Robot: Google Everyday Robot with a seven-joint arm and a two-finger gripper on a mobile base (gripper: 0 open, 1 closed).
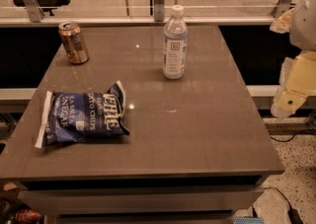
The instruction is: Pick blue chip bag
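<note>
Warm, dim overhead light, small glints on the glossy desk point(197, 129), soft shadow under the blue chip bag point(84, 115), pale hand point(292, 90) catching light at right edge

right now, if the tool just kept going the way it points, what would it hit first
The tool hangs beyond the right edge of the table, seemingly aimed left and downward. It would likely meet the table's top first, short of the water bottle; depth is unclear.
</note>
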